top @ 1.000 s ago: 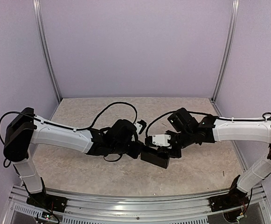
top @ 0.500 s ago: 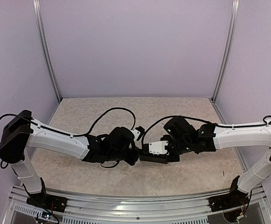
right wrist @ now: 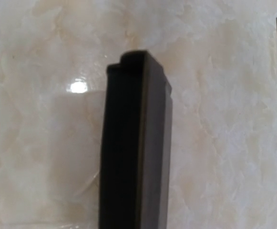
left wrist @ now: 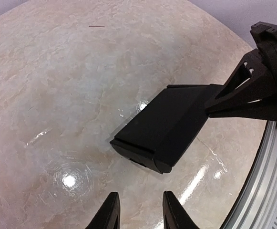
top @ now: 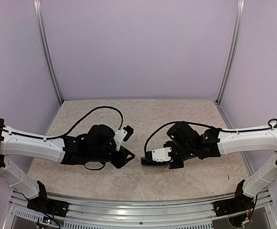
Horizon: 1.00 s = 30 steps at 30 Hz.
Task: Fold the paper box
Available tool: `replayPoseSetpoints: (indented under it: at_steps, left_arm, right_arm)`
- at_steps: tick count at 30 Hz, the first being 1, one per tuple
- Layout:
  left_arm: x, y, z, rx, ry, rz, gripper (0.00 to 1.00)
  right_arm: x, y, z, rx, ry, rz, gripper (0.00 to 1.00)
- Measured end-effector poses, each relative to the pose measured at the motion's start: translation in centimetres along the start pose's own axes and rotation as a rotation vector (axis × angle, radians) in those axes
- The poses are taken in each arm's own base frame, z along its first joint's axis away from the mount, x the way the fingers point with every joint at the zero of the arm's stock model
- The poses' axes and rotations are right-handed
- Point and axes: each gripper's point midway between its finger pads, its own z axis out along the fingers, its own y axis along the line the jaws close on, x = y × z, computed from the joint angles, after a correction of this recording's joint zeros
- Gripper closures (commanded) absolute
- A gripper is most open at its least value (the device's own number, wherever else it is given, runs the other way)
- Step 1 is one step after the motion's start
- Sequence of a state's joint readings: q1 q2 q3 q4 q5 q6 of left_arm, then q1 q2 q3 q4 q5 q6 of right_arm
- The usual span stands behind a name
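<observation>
Pale marbled table, glare spots on it, a metal rail curving along the lower right of the left wrist view. From overhead the right arm's white tag hides most of the paper box, just right of centre. The right gripper is clamped on the box's far end, held up off the table — the left gripper sits apart from it, fingers spread on nothing. The box is a slim matte black sleeve, closed — one small step at its end.

Paper box in right end effector — left end effector apart, leftward.
</observation>
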<state>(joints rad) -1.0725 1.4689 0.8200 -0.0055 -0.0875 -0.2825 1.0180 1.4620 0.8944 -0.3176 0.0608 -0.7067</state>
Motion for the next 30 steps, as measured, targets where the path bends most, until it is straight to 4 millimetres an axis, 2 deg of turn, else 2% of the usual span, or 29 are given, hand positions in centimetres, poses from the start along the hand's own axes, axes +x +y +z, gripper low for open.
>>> replayPoseSetpoints:
  at_steps: [2, 4, 7, 8, 9, 10, 11, 13, 16, 19, 22, 25, 30]
  left_arm:
    - [-0.9, 0.3, -0.3, 0.022, -0.031, -0.019, 0.69]
    - [-0.8, 0.7, -0.3, 0.037, -0.039, -0.034, 0.69]
    - [0.4, 1.3, -0.1, 0.042, -0.016, -0.047, 0.69]
    - [0.7, 1.4, 0.0, 0.043, -0.007, -0.05, 0.69]
    - [0.9, 1.4, 0.0, 0.045, -0.002, -0.053, 0.69]
    - [1.0, 1.5, 0.1, 0.047, 0.001, -0.056, 0.69]
    - [1.0, 1.5, 0.2, 0.05, 0.002, -0.06, 0.69]
    - [1.0, 1.6, 0.4, 0.052, 0.001, -0.071, 0.68]
    - [1.2, 1.7, 1.0, 0.061, 0.006, -0.085, 0.66]
    - [1.7, 1.5, 2.2, 0.082, 0.04, -0.093, 0.65]
    - [1.7, 1.0, 3.5, 0.107, 0.064, -0.094, 0.65]
    - [1.2, 0.2, 4.8, 0.141, 0.082, -0.096, 0.65]
    - [0.5, -1.1, 6.1, 0.205, 0.108, -0.098, 0.65]
  right_arm:
    - [-0.1, 0.1, 0.0, -0.003, -0.002, -0.004, 0.95]
    - [-0.1, 0.2, 0.0, -0.007, -0.005, -0.005, 0.93]
    - [0.2, 0.9, 0.2, -0.028, -0.005, -0.007, 0.71]
    - [0.2, 1.4, 0.3, -0.043, -0.007, -0.008, 0.59]
    - [0.3, 2.1, 0.3, -0.066, -0.007, -0.016, 0.4]
    - [0.4, 2.7, 0.4, -0.087, -0.006, -0.013, 0.08]
    - [0.4, 3.6, 0.3, -0.117, -0.007, -0.024, 0.01]
    - [0.7, 4.9, 0.1, -0.164, 0.0, -0.035, 0.0]
    - [0.8, 5.2, -1.4, -0.185, -0.003, -0.04, 0.0]
    - [0.9, 3.4, -3.1, -0.154, -0.036, 0.003, 0.0]
    - [1.6, 1.3, -4.0, -0.118, -0.069, 0.06, 0.0]
    - [2.5, 0.5, -3.7, -0.118, -0.089, 0.082, 0.0]
    - [5.0, 1.7, -1.0, -0.241, -0.076, 0.129, 0.0]
